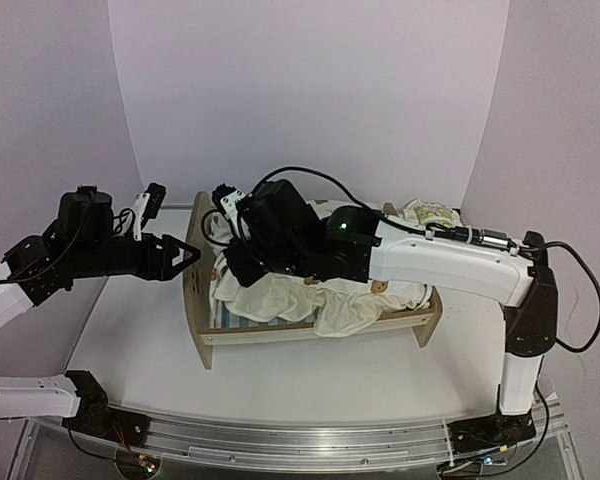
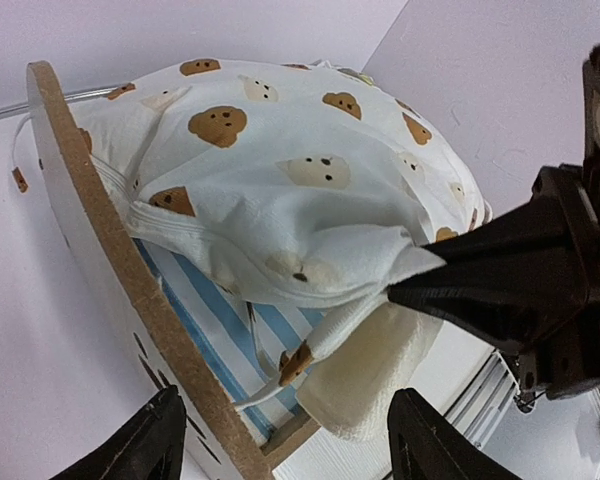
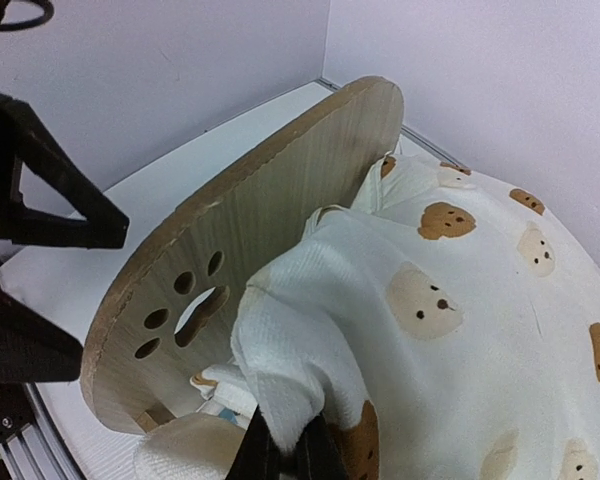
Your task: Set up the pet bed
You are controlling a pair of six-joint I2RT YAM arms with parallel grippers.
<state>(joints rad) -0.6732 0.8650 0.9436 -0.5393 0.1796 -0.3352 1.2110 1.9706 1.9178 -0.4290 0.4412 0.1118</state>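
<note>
Two grippers meet at the left end of the pet bed (image 1: 310,331), which stands mid-frame on the white table (image 1: 280,395) in the top view, its long axis running left to right. The left gripper (image 1: 187,257), spread and empty, points rightward at the arched end board (image 1: 198,300) just beside it. The right gripper (image 1: 232,262) reaches in from the right, above the bed. The left arm is judged the nearer to that board. In the left wrist view, the board's edge runs down the frame between the spread fingers (image 2: 140,445), with the striped base (image 2: 215,330) beyond it and the bear-print cushion (image 2: 280,160) bulging above. In the right wrist view, at lower centre, the right fingertips are pressed together on a pinched fold of the cushion. Plain pale walls (image 1: 310,80) enclose the table on three sides.
</note>
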